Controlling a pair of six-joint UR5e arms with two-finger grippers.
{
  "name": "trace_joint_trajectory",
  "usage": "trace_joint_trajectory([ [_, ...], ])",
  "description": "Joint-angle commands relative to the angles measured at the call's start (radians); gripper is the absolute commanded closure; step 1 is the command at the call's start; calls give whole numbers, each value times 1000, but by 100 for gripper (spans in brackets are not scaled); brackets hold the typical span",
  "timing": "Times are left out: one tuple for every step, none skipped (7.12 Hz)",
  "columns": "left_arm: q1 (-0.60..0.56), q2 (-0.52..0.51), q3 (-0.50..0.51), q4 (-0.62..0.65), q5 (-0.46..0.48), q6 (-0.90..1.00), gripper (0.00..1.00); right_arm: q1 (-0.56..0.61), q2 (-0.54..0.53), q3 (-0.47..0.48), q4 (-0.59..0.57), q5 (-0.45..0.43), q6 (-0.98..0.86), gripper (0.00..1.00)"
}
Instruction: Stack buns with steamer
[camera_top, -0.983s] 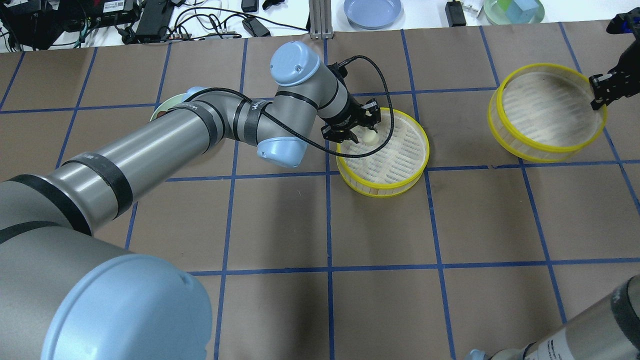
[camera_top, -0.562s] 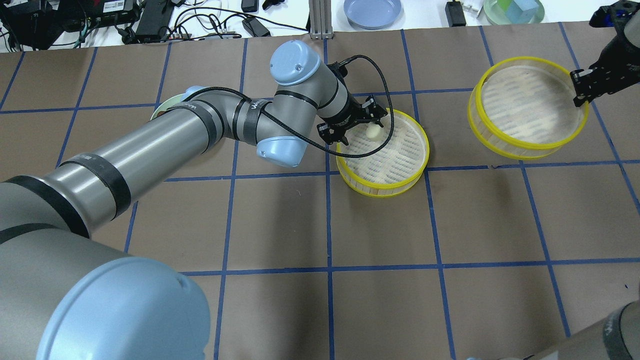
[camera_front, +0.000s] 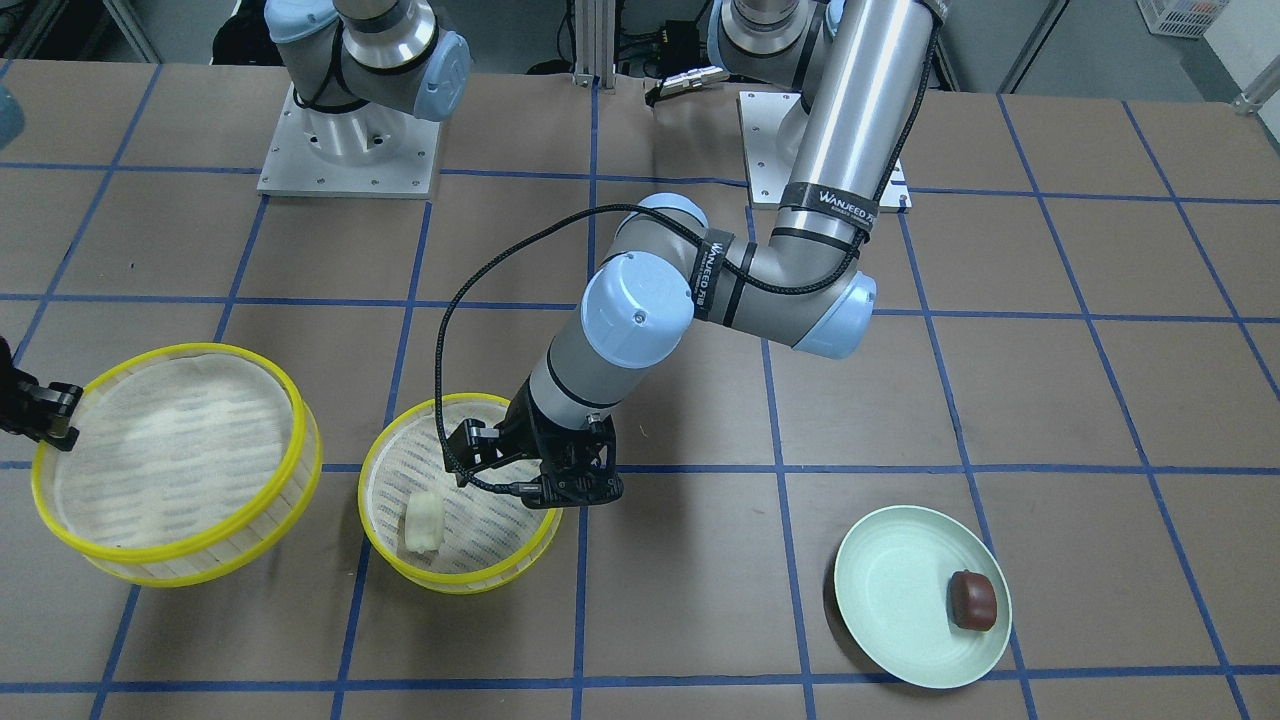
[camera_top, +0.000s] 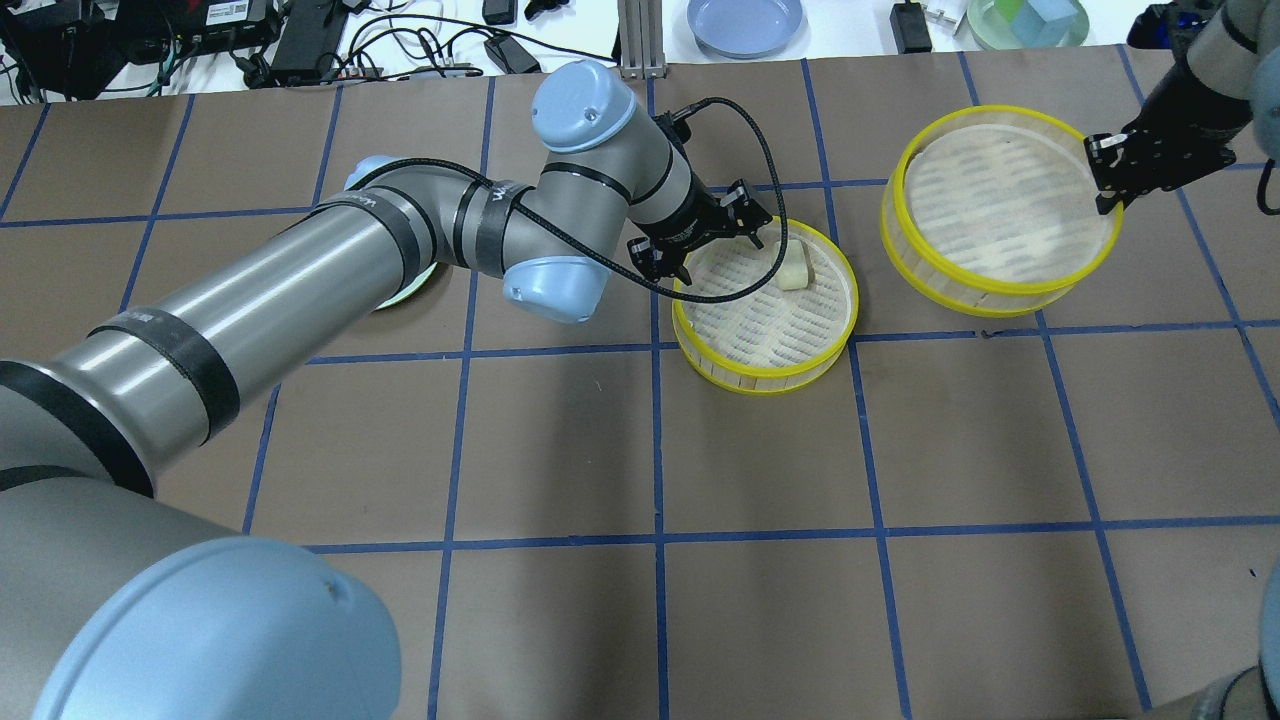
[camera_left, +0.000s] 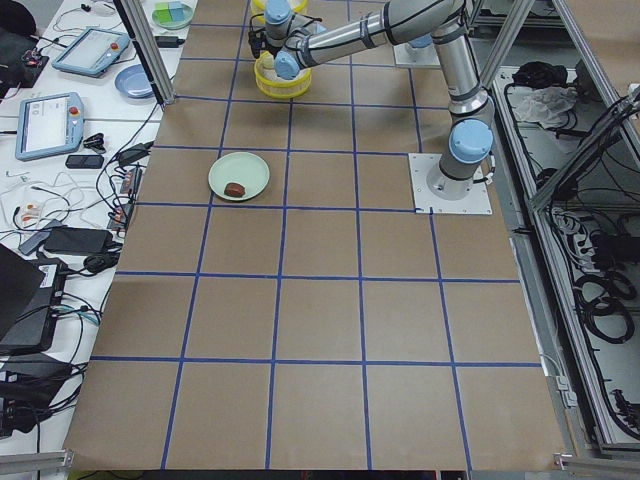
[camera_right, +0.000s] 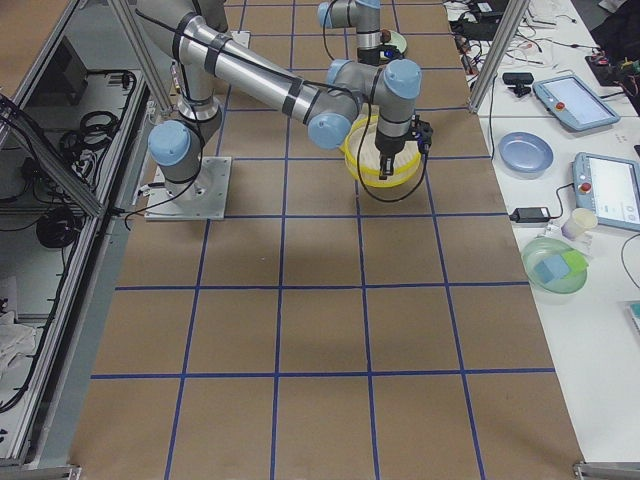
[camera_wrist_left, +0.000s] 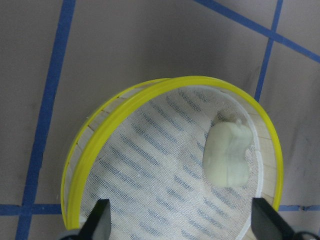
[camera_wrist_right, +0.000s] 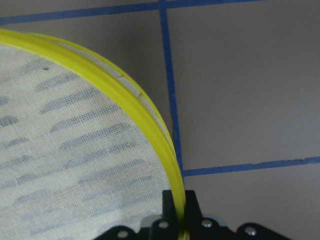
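- Left gripper (camera_wrist_left: 180, 222) had let go, jaws apart, and backed to the table basket's (camera_top: 765, 380) rim; white bun (camera_top: 793, 270) lay inside it.
- Right gripper (camera_top: 1108, 175), clamped on the second basket's (camera_top: 1000, 300) rim, had carried it nearer. Stacking looked next.

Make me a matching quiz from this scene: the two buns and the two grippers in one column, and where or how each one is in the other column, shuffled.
1. cream bun
2. brown bun
3. left gripper
4. right gripper

A. shut on the empty tier at its rim
B. on the green plate
C. lying in a steamer tier
D. open, holding nothing

Pairs: 1-C, 2-B, 3-D, 4-A
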Motion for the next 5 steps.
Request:
trace_joint_trajectory([
  [60, 68, 12, -151, 205, 235, 0, 85, -18, 31, 4, 1, 110, 100],
  [139, 105, 12, -213, 258, 365, 0, 115, -19, 44, 13, 1, 139, 100],
  [224, 128, 12, -241, 295, 516, 0, 187, -18, 49, 15, 1, 266, 100],
  [293, 133, 11, -240, 335, 649, 0, 279, -6, 49, 9, -13, 352, 100],
  [354, 130, 4, -231, 373, 795, 0, 321, 0, 49, 6, -4, 391, 100],
])
